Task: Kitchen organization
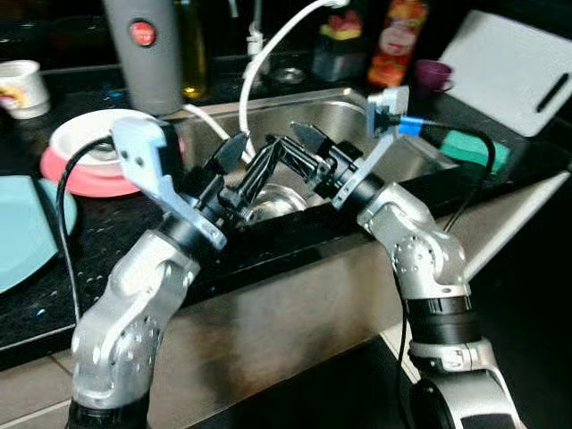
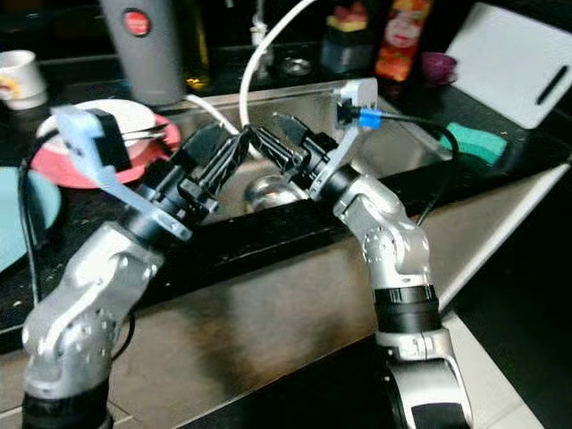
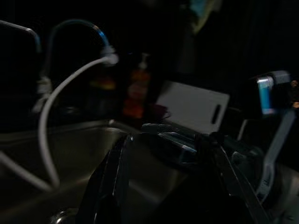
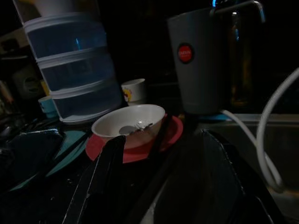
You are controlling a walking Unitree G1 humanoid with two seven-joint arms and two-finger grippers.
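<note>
A shiny steel bowl (image 1: pixel 279 202) lies in the steel sink (image 1: pixel 344 116), close to its front wall. My left gripper (image 1: pixel 243 166) reaches over the sink's front edge from the left, fingers open, high above the bowl. From the right, my right gripper (image 1: pixel 291 143) points toward it, also open, and the two sets of fingertips nearly meet above the bowl. Neither holds anything. In the right wrist view its dark fingers (image 4: pixel 106 171) frame a white bowl (image 4: pixel 128 123) with a utensil inside, resting on a pink plate (image 4: pixel 170 135).
On the black counter (image 1: pixel 107 232) to the left are the white bowl on the pink plate (image 1: pixel 71 174), a blue plate (image 1: pixel 20 228), a white mug (image 1: pixel 20 88) and a grey flask (image 1: pixel 143 49). A white hose (image 1: pixel 268 49) hangs into the sink. A green sponge (image 1: pixel 469 147) and white cutting board (image 1: pixel 514 67) are right.
</note>
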